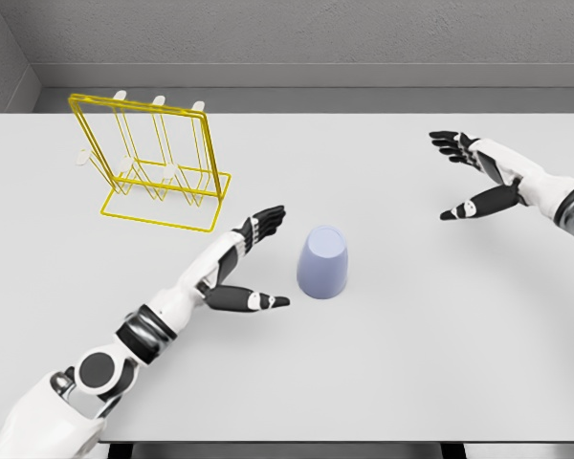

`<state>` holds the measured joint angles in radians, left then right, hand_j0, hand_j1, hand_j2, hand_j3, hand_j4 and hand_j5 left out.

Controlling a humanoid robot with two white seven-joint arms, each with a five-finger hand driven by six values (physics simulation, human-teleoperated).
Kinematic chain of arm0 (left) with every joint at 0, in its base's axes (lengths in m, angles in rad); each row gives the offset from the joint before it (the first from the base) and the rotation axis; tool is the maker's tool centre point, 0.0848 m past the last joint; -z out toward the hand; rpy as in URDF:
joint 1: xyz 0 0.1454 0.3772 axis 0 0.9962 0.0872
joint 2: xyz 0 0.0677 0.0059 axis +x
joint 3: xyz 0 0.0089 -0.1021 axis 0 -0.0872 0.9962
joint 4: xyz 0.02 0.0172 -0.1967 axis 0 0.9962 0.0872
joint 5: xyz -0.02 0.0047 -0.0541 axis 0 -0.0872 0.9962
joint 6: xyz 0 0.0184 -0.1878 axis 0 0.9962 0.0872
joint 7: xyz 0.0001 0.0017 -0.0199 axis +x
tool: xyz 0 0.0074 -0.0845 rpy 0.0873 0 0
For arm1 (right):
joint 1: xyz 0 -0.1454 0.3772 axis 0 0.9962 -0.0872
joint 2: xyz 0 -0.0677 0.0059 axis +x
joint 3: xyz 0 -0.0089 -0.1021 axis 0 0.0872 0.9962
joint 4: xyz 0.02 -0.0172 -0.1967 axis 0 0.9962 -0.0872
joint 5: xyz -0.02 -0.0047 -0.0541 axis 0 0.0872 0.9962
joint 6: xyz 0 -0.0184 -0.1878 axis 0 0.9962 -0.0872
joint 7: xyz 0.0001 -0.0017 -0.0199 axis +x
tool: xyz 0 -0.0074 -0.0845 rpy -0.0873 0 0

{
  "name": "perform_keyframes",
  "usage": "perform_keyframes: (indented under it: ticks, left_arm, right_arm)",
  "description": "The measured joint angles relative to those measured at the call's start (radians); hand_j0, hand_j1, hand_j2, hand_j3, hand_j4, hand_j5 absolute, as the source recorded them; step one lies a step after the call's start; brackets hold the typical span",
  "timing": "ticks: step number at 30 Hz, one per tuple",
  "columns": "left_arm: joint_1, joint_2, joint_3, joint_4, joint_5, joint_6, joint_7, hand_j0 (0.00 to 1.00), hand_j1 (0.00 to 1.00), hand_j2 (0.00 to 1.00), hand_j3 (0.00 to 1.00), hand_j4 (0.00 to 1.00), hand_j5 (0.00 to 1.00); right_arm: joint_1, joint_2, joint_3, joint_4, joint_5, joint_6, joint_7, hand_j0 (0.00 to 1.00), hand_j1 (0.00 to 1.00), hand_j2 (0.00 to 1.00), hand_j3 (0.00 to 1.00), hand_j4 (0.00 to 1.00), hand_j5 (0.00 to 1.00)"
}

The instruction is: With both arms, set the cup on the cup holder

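A pale lavender cup [322, 263] stands upside down near the middle of the white table [411, 363]. A yellow wire cup holder [158, 163] with white-tipped pegs stands at the back left. My left hand [265, 258] is open just left of the cup, fingers spread, thumb low and pointing at the cup's base, not touching it. My right hand [464, 177] is open far to the right and further back, well apart from the cup.
A grey wall runs behind the table's far edge. The holder's yellow base frame [163, 206] lies flat on the table just behind my left hand.
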<state>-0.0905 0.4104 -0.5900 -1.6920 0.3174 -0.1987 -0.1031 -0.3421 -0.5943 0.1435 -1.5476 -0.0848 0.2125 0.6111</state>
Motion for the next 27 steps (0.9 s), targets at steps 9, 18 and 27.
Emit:
perform_keyframes:
  ticks: [9,18,27]
  left_arm:
    - [-0.023,-0.053,-0.002,0.066,-0.008,0.002,-0.001,1.0,1.0,1.0,1.0,1.0,1.0]
    - [-0.045,-0.09,-0.023,0.111,-0.008,0.007,-0.003,1.0,1.0,1.0,1.0,1.0,1.0]
    - [-0.064,-0.115,-0.032,0.126,-0.008,0.012,-0.004,1.0,1.0,1.0,1.0,1.0,1.0]
  right_arm:
    - [0.005,0.006,0.0,0.03,0.0,-0.072,0.0,1.0,1.0,1.0,1.0,1.0,1.0]
    - [0.005,0.017,-0.007,0.103,0.003,-0.172,0.0,1.0,1.0,1.0,1.0,1.0,1.0]
    - [0.006,0.022,-0.032,0.147,0.102,-0.24,0.0,1.0,1.0,1.0,1.0,1.0,1.0]
